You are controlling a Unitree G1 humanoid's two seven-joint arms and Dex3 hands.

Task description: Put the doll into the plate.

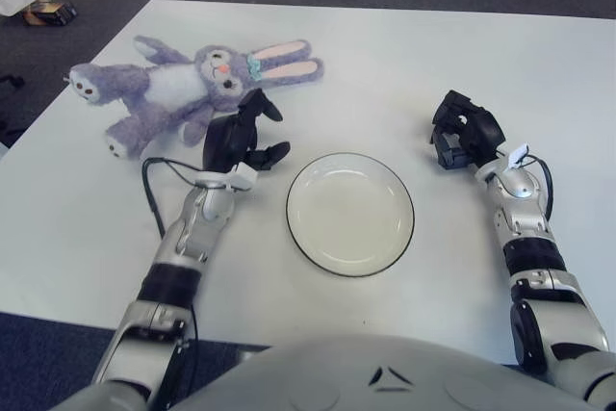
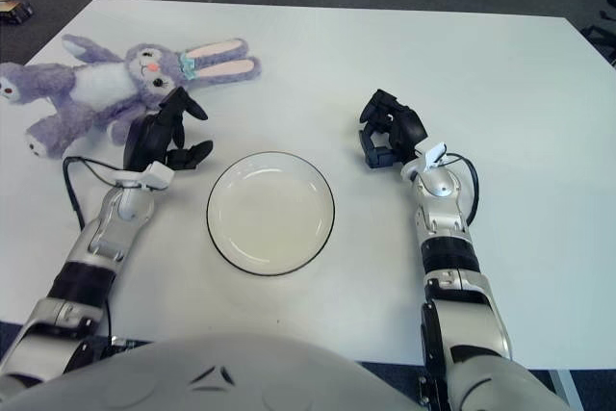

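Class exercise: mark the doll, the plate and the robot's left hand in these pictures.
Doll [image 1: 178,87], left eye view, on its white belly.
Plate [image 1: 300,183], left eye view, on its left rim.
Left hand [image 1: 241,137], left eye view, on the palm's back.

The left hand [image 1: 241,137] reaches forward over the table's left half, fingers barely spread and holding nothing. The right hand [image 1: 464,132] shows toward the table's right side, fingers curled, forearm extended.
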